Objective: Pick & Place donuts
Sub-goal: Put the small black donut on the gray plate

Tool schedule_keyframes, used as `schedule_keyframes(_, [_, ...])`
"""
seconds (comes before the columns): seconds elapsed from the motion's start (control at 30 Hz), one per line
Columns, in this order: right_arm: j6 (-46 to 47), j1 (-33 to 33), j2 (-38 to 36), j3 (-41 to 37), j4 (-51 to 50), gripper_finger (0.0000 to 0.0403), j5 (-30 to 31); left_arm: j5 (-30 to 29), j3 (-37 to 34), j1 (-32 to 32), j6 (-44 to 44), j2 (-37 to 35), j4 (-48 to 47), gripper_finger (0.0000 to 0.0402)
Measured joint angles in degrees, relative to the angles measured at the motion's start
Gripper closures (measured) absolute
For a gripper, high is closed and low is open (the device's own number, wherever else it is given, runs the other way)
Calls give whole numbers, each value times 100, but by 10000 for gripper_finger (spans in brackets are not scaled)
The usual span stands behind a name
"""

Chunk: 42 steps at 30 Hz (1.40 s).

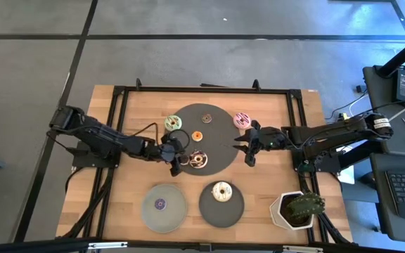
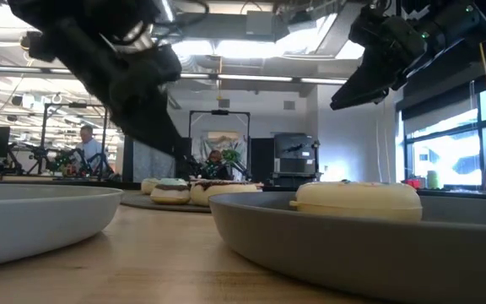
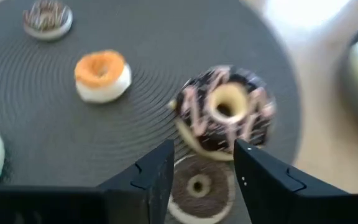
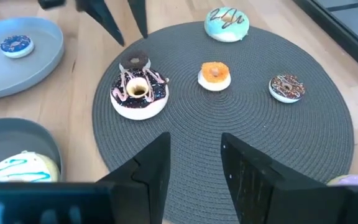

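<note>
A wooden worktop (image 1: 259,190) is shown at frame centre carrying a dark round mat (image 1: 216,158) with several donuts. The left gripper (image 1: 176,151) is placed at the mat's left edge, jaws spread, above a mini brown donut (image 3: 199,186) lying beside the chocolate-sprinkled donut (image 3: 224,116). The right gripper (image 1: 247,145) is held at the mat's right edge, jaws likewise spread and empty. An orange mini donut (image 1: 197,136) lies mid-mat, a green donut (image 1: 173,123) at the upper left, a pink donut (image 1: 242,120) at the upper right. A white donut (image 1: 221,191) is seated on the dark plate (image 1: 234,209) at lower centre, a purple one (image 1: 159,204) on the grey plate (image 1: 174,214) at lower left. The rings are judged light, stiff and smooth-iced; a hold across the outer rim is advised. The brown mini, scarcely discernible from above, is disclosed by the left wrist view; only the low view shows the right gripper raised well clear of the worktop.
</note>
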Motion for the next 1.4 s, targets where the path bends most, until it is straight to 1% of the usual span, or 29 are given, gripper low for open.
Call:
schedule_keyframes(0.1, [-8, 0, 0, 0, 0, 260, -4, 23, 0, 107, -71, 212, 7, 253])
schedule_keyframes(0.3, [-10, 0, 0, 0, -4, 260, -5, 409, -1, 243, -147, 432, -6, 267])
schedule_keyframes(0.83, [-28, -1, 2, 1, -19, 260, -9, 372, 0, 255, -312, 523, -367, 296])
schedule_keyframes(1.0, [-31, -1, 2, 0, -17, 260, -9, 373, 0, 255, -334, 525, -336, 323])
schedule_keyframes(1.27, [-32, 0, 2, 0, -17, 260, -9, 512, 0, 255, -331, 525, -349, 387])
schedule_keyframes(1.4, [-32, -1, 3, 0, -17, 260, -9, 528, 83, 255, -282, 492, -426, 394])
